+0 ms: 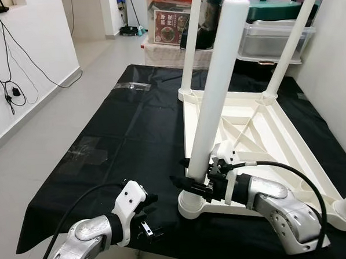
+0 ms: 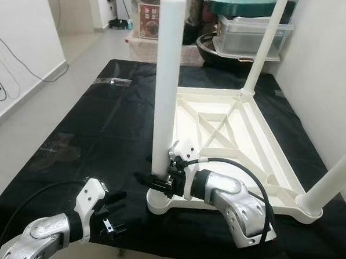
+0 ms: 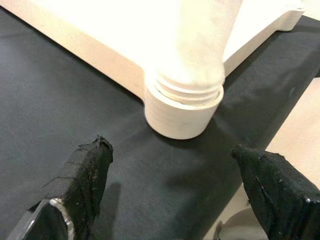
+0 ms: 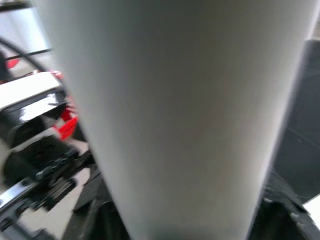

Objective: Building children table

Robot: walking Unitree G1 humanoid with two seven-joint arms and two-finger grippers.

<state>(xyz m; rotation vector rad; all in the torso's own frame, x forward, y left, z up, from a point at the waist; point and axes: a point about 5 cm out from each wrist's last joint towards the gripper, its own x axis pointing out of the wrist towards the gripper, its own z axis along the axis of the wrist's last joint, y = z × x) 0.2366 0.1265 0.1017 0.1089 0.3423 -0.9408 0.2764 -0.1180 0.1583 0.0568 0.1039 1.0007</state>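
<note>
The right tool (image 1: 190, 178) is clamped around the white leg (image 1: 215, 98) just above its threaded socket (image 3: 182, 112), at the near corner of the upturned children's table (image 1: 278, 135) on the black cloth. The left tool (image 3: 175, 180) hangs open just beside. Rigid, smooth plastic, probably light; gripping low looks best.

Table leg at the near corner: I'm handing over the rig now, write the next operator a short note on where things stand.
Right gripper is shut on the near leg, low down, just above its corner socket.
Left gripper is open, holding nothing, over the black cloth beside that socket.
The white tabletop lies upside down on the cloth.
Done: four legs stand in their corners.
Left: threads show above the near socket, so that leg probably needs more turning.
</note>
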